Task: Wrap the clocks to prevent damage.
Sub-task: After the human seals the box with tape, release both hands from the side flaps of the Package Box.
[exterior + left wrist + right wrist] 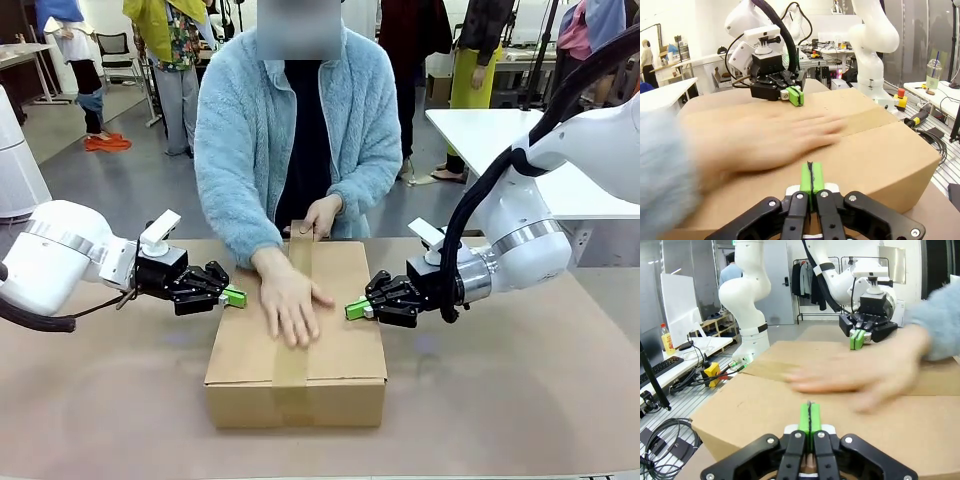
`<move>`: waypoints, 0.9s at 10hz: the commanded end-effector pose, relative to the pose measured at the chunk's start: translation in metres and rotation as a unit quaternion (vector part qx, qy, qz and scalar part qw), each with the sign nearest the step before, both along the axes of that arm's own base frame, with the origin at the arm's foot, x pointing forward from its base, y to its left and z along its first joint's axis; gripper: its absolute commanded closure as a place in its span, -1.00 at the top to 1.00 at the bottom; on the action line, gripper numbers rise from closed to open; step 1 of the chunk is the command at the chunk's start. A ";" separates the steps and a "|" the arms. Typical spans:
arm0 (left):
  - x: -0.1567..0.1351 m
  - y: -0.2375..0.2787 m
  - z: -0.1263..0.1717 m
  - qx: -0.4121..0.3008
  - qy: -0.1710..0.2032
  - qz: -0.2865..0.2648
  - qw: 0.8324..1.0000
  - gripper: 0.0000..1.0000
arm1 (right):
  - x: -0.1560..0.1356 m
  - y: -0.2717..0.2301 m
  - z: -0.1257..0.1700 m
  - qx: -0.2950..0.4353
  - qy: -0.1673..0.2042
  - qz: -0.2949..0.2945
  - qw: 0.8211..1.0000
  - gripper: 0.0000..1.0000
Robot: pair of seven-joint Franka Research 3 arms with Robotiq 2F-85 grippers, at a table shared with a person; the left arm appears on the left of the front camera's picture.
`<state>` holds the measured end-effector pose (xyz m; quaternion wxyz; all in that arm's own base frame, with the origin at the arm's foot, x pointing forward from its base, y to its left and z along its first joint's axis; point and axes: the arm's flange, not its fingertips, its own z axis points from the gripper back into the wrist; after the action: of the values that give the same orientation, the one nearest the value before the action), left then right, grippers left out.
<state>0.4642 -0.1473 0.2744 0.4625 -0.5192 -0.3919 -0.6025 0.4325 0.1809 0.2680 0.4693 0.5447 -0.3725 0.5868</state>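
Taping looked nearly finished: the cardboard box (296,335) sat closed on the table (520,390), a person's hand (291,303) smoothing brown tape (292,372) along its seam. The left gripper (234,296) and right gripper (355,309) were over its top edges, jaws fully closed, holding nothing. The clocks were presumably inside (unconfirmed), and motion blur smeared the hand in both wrist views.

Box (330,345) between grippers, hand (290,305) on top
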 end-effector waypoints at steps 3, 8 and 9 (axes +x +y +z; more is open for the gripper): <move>0.001 -0.002 -0.001 -0.002 0.000 0.005 1.000 -0.99 | -0.001 0.000 -0.003 -0.005 0.000 -0.004 1.000 -0.98; 0.001 -0.002 -0.001 -0.002 0.000 0.005 1.000 -0.99 | -0.001 0.000 -0.003 -0.005 0.000 -0.004 1.000 -0.98; 0.001 -0.002 -0.001 -0.002 0.000 0.005 1.000 -0.99 | -0.001 0.000 -0.003 -0.005 0.000 -0.004 1.000 -0.98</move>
<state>0.4642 -0.1475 0.2743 0.4623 -0.5194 -0.3918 -0.6025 0.4326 0.1810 0.2681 0.4692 0.5447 -0.3726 0.5868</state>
